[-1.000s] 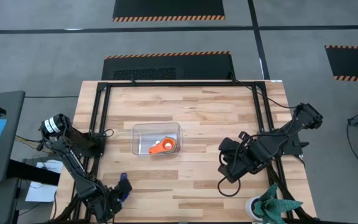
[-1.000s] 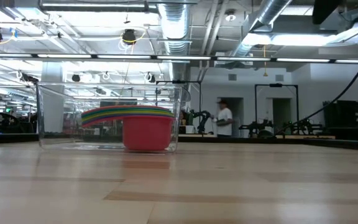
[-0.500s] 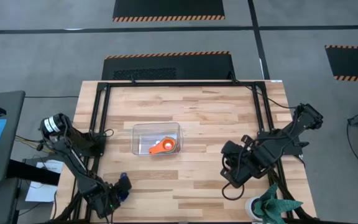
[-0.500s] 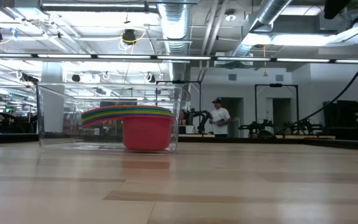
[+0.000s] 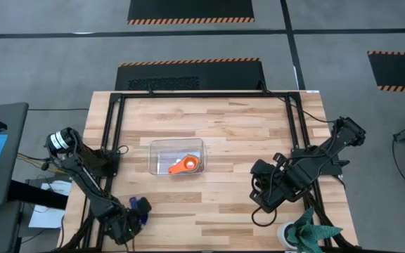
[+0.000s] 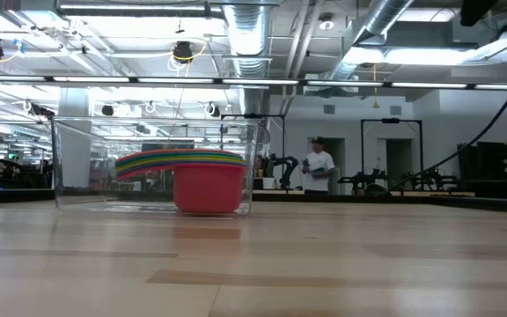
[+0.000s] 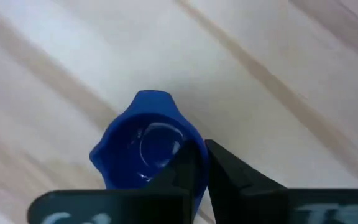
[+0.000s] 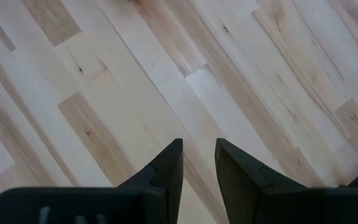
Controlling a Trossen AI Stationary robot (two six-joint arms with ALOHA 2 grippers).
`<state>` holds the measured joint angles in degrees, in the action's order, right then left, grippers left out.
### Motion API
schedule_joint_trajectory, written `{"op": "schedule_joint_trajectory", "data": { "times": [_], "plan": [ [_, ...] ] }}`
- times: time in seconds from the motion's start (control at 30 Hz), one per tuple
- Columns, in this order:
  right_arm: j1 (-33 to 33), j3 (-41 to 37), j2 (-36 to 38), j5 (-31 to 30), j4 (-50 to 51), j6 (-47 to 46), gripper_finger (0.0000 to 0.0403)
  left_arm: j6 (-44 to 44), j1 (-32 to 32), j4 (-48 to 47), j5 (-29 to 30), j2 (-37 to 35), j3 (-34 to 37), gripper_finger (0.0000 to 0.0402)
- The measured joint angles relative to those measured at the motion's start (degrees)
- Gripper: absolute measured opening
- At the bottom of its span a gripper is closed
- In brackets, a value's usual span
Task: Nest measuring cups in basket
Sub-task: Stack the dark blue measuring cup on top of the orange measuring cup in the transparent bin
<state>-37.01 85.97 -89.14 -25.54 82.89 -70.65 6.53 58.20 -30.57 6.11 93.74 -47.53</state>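
The left tool [image 5: 136,214] is hanging low at the near-left corner of the table [image 5: 238,126], its arm folded in along the left edge, and it is pinching the rim of the dark blue measuring cup [image 7: 148,149] between its fingers. The right tool [image 8: 197,168] is pointing down over bare wood on the table's right side, its fingers a narrow gap apart and gripping nothing. The basket [image 5: 157,149] is sitting mid-table, holding the nested cups [image 6: 202,167], orange cup [image 5: 184,166] uppermost.
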Motion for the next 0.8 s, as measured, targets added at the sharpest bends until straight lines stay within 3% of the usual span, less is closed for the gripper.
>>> {"op": "schedule_joint_trajectory", "data": {
  "times": [0.27,0.4,0.57,0.7,0.8],
  "plan": [
    [0.0,0.0,0.0,0.0,0.1,0.2,0.0118,17.1,-7.3,-2.2,-1.0,0.2,-4.2,0.0003],
    [0.0,0.0,0.0,0.0,1.2,0.6,0.0118,15.2,-11.7,-7.3,-0.3,-0.9,-10.9,0.0002],
    [0.7,0.0,0.0,0.0,1.3,0.6,0.0118,9.5,-19.2,-18.0,7.5,-1.6,-20.3,0.0001],
    [2.4,0.0,0.0,-0.1,1.3,0.6,0.0118,9.1,-28.0,-23.6,12.1,-1.6,-26.3,0.0001],
    [3.5,0.0,0.0,-0.1,2.0,0.7,0.0118,12.7,-36.1,-23.8,12.3,-1.6,-29.7,0.0]
  ]
}}
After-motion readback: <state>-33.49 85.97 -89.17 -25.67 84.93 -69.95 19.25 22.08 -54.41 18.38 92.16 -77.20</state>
